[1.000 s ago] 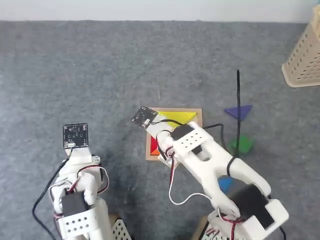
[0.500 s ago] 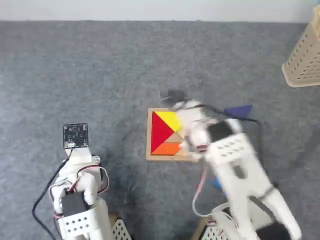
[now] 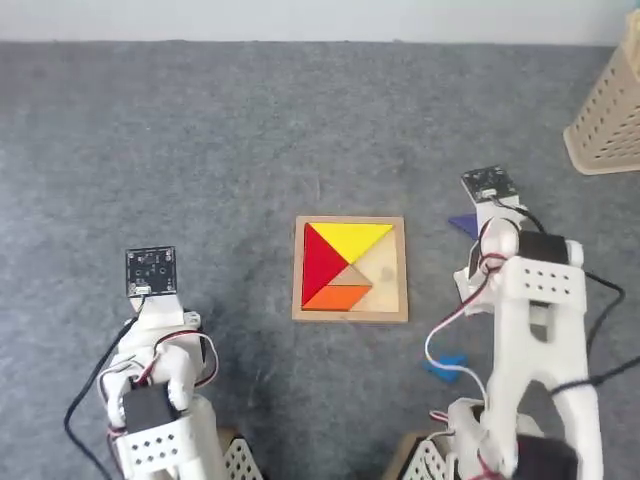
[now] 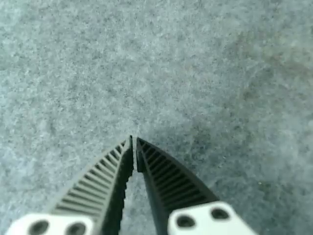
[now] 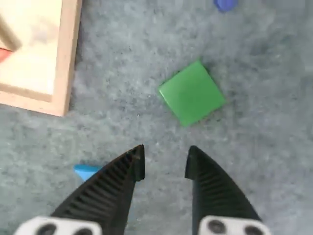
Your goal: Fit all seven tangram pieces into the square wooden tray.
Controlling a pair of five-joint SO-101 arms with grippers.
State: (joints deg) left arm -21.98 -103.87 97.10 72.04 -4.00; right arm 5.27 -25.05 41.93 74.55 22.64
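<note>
Right arm point(image 3: 535, 290) swung off tray point(image 3: 350, 316) — purple piece point(image 3: 462, 225) partly hidden.

We're looking at a grey felt table point(image 3: 200, 130) bearing the square wooden tray point(image 3: 350, 316), with a purple piece point(image 3: 463, 224), a green square point(image 5: 191, 92) and a blue piece point(image 3: 446, 366) beside it (all loose).

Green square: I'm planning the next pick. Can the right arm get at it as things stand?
Probably yes. The right gripper is open and the green square lies just ahead, with only carpet between them.
</note>
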